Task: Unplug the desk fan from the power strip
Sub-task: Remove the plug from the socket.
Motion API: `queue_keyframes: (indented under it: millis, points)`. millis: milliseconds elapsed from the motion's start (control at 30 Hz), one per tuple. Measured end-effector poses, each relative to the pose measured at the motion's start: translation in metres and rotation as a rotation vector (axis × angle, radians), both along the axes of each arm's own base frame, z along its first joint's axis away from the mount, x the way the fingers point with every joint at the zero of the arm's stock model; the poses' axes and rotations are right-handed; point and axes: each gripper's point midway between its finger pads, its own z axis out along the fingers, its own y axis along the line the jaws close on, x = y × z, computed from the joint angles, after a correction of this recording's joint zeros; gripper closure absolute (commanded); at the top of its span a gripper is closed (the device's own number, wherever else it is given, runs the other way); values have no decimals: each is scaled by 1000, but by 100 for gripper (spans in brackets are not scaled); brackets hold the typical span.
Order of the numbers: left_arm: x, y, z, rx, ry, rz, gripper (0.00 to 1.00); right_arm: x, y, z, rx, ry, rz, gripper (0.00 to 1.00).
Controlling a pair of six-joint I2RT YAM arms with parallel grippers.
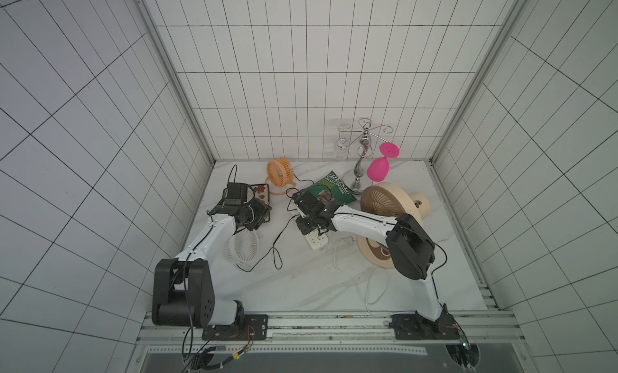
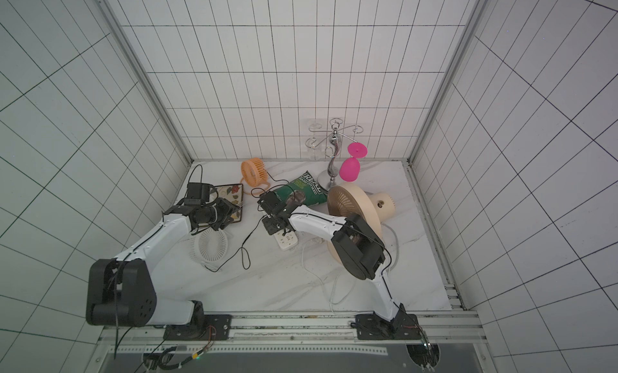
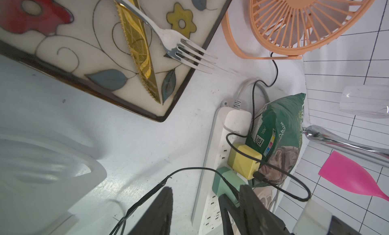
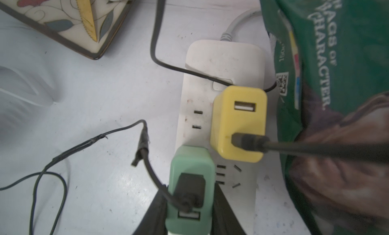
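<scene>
Picked out the power strip [image 1: 315,241]: flat on the white marble table [image 1: 301,287], mid-table, slanted between the flowered plate [image 1: 266,195] and the big beige fan [image 1: 381,204], one long edge hard against the green chip bag [image 1: 329,190].

Went in close through the right wrist view: caught the right gripper [image 4: 190,194] clamped on the green adapter [image 4: 191,162], a dark finger [image 4: 155,219] pressed to each flank. Found that adapter standing on the strip, just beside the yellow adapter [image 4: 237,122], each with a black plug [image 4: 190,187] pushed into its face. Spotted the strip's pale cord [image 4: 232,26] curling off its far end toward the bag. Followed the black cable [image 4: 150,172] out of the green adapter, off the strip and across the table toward the white fan [image 1: 246,244]. Tracked a second black cable [image 4: 315,148] from the yellow adapter over the bag's edge.

Swung over to the left gripper [image 1: 259,214]: hanging above the plate, apart from the strip. Made out those jaws parted about halfway, though dark and foreshortened from above. Glimpsed a silver fork [image 3: 168,37] lying across a gold serrated foil packet on that plate in the left wrist view. Noted the orange fan [image 1: 279,172] upright by the back wall [image 1: 301,120], beyond plate and bag.
</scene>
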Motion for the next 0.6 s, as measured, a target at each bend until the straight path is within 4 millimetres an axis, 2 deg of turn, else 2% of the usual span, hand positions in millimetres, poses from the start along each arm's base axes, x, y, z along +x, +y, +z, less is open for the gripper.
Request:
queue_keyframes:
  millis: [233,467,600]
  points:
    - [3,-10,-13,-18,23,-31,47,-20,-18,-1,-3,19,25,76]
    - [-5,-49,-34,-26,60,-129,52,-27,-25,-1,13,9,31,75]
    - [-6,-57,-48,-26,87,-144,55,-28,-24,-1,15,4,38,75]
